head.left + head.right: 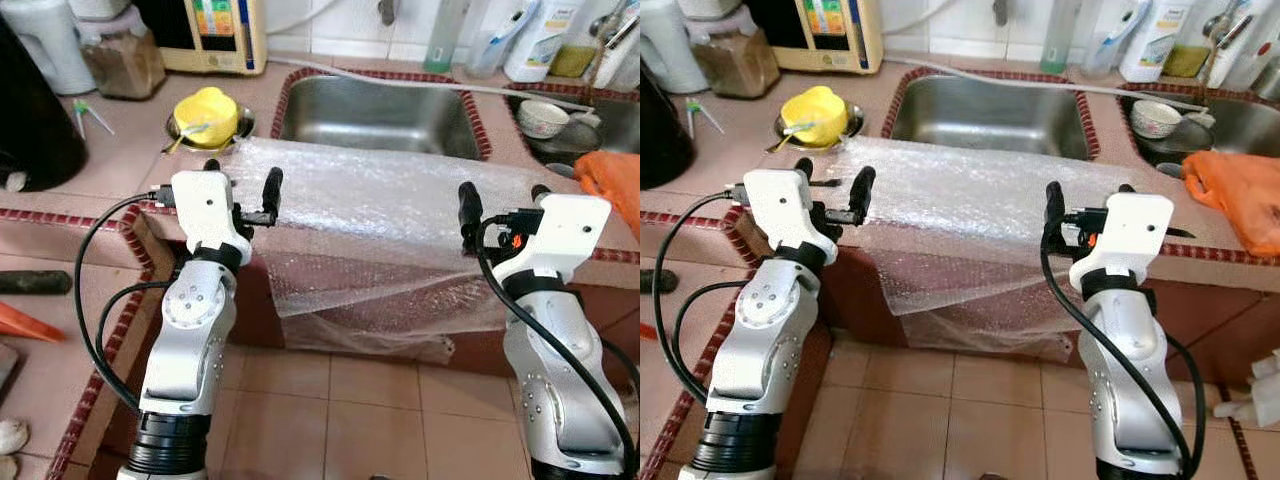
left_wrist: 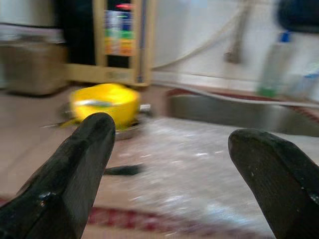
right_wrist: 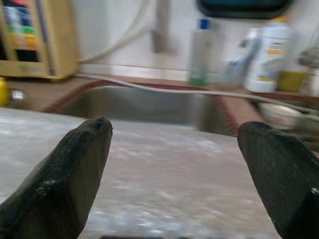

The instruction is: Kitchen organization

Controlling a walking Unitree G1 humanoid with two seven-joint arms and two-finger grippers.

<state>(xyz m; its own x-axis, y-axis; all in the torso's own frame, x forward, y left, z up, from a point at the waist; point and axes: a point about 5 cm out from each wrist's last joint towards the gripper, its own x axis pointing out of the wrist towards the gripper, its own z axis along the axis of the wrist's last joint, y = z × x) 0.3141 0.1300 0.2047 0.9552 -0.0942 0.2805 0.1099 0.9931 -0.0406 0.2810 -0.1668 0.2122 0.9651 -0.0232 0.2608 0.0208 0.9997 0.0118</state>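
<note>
A clear sheet of bubble wrap lies on the tiled counter in front of the steel sink, and its front part hangs down over the counter's edge. My left gripper is open just above the sheet's left end, with nothing between its fingers. Over the sheet's right end my right gripper hovers open and empty too. In the right wrist view the wrap spreads out below the fingers.
A yellow bowl in a metal bowl stands just behind the left gripper. An orange bag lies at the right. A small bowl sits in the second sink. Bottles, a jar and a water appliance line the back wall.
</note>
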